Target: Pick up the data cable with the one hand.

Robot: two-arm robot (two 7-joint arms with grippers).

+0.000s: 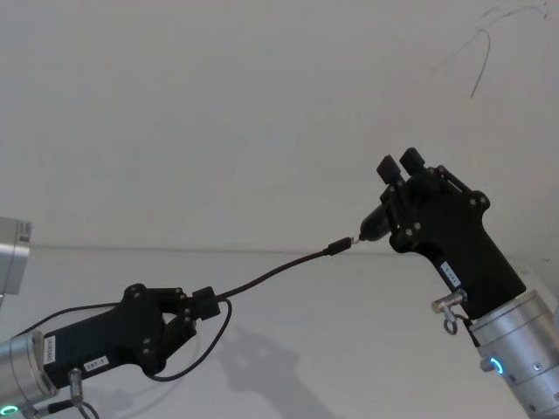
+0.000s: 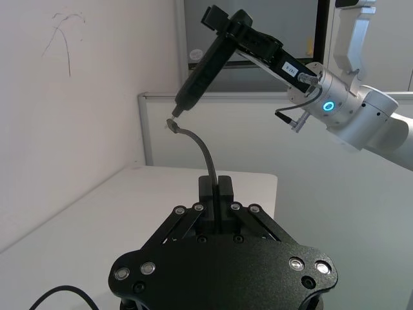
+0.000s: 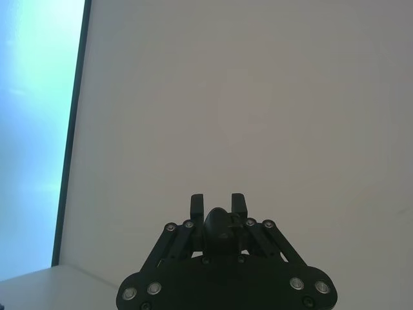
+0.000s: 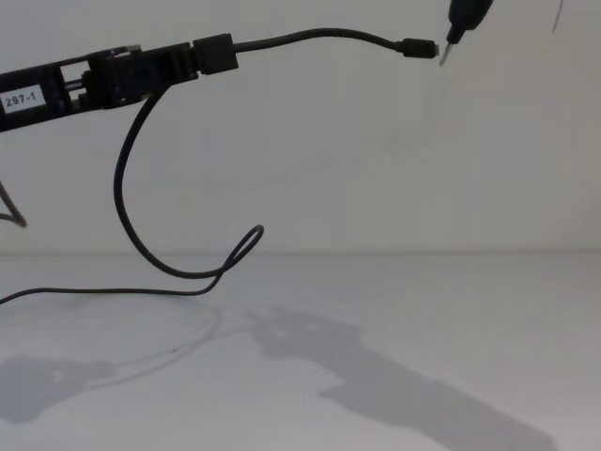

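Note:
My left gripper [image 1: 203, 303] is shut on the data cable [image 1: 271, 273], a thin black cord held up above the white table [image 1: 349, 349]. Beyond the fingers the cord arcs forward to its small plug [image 1: 336, 247]. In the chest view the left gripper [image 4: 211, 54] sits high at the left, the plug [image 4: 418, 49] points right, and the rest of the data cable [image 4: 141, 235] hangs in a loop above the table. My right gripper [image 1: 400, 166] is shut on a black pen-shaped tool [image 1: 374, 223], whose thin metal tip [image 4: 443, 58] almost touches the plug.
A white wall stands behind the table, with a thin dark scribble [image 1: 476, 61] on it at the upper right. The slack cable loop [image 4: 225, 268] hangs above the table at the left. In the left wrist view the table's far edge [image 2: 271, 177] shows.

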